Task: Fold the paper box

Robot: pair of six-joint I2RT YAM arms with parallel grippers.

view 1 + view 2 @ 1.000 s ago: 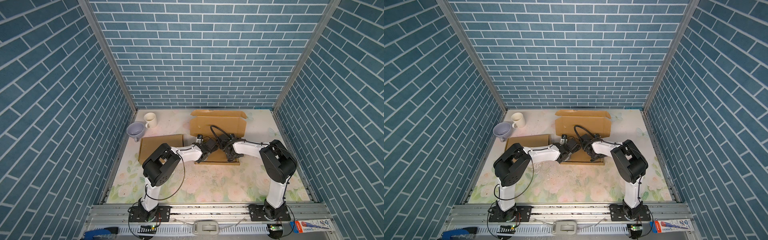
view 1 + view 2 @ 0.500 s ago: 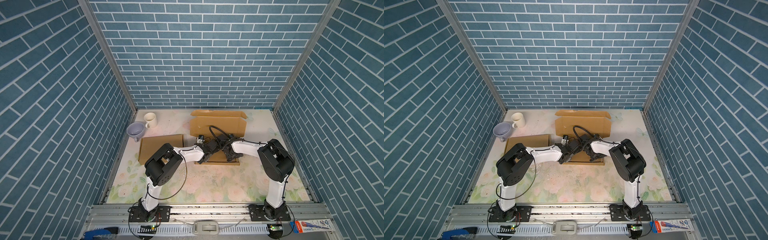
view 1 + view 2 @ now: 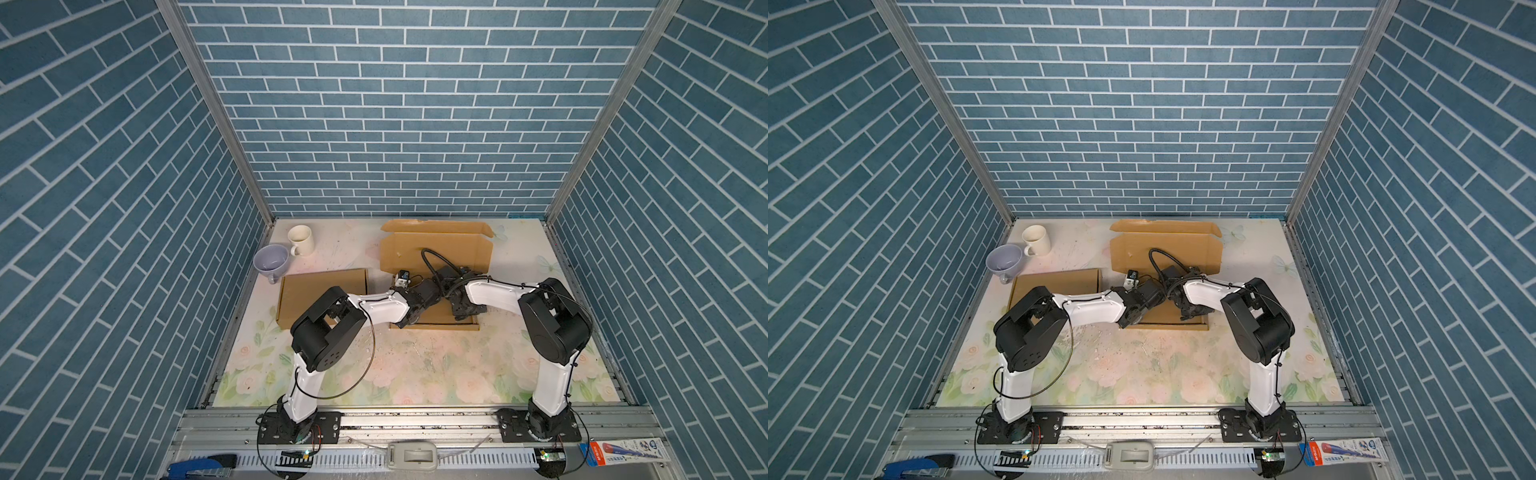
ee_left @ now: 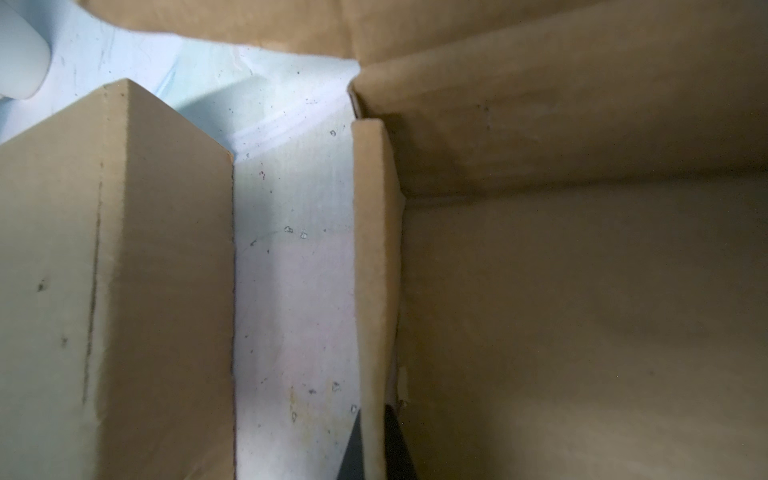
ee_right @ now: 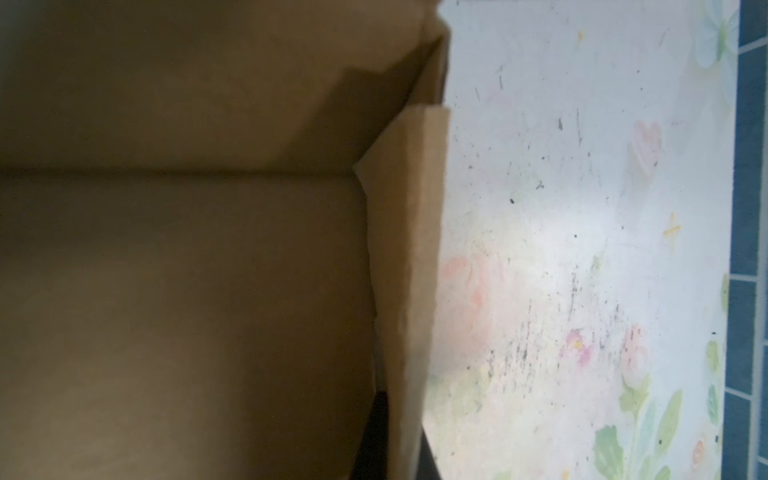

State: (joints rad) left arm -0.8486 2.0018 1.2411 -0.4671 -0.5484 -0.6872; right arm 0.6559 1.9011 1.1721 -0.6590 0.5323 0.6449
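From the near edge of the flowered tabletop (image 3: 415, 365) my two arms reach inward to the middle, where the paper box (image 3: 415, 253) stands open, its lid laid back toward the far wall. In both top views the wrists cover the tips, so from above I cannot read the grip; the wrist views give it. In the left wrist view the left claw (image 4: 374, 451) is closed on a side wall of the box, one dark finger on each face of the cardboard. Across a strip of tabletop from it stands the side of a brown carton (image 4: 116, 270). In the right wrist view the right claw (image 5: 401, 453) pinches the opposite side wall in the same way, with the flowered tabletop outside it. From above, the brown carton (image 3: 320, 286) lies closed just left of the box. Farther back on the left, a lilac cup (image 3: 271, 259) and a cream mug (image 3: 300, 240) stand close together.
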